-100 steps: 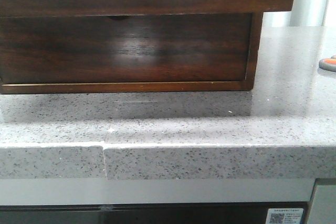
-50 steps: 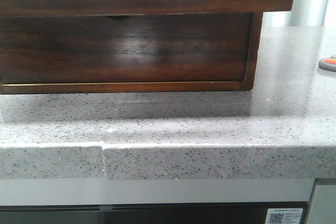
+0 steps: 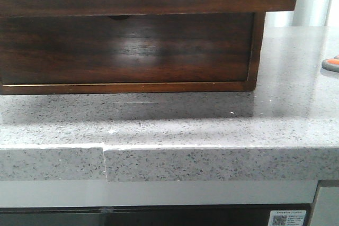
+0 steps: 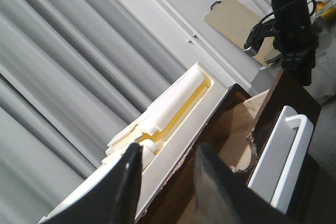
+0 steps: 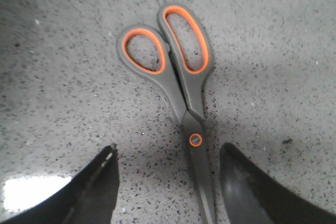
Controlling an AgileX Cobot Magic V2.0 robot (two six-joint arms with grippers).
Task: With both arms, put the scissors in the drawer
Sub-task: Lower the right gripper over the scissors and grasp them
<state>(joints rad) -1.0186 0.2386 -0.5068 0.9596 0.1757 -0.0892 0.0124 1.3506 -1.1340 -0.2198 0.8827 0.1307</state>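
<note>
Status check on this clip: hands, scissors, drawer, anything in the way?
Right hand open, straddling the scissors, which lie flat on the counter, ungrasped. Left hand open, empty, up by the wooden chest. Drawer shut. Nothing in the way.

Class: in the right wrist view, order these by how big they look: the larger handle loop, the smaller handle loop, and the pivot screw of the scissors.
1. Larger handle loop of the scissors.
2. Smaller handle loop.
3. Pivot screw, clearly the smallest.
All three lie flat on the countertop, so nearness hardly skews the order.
</note>
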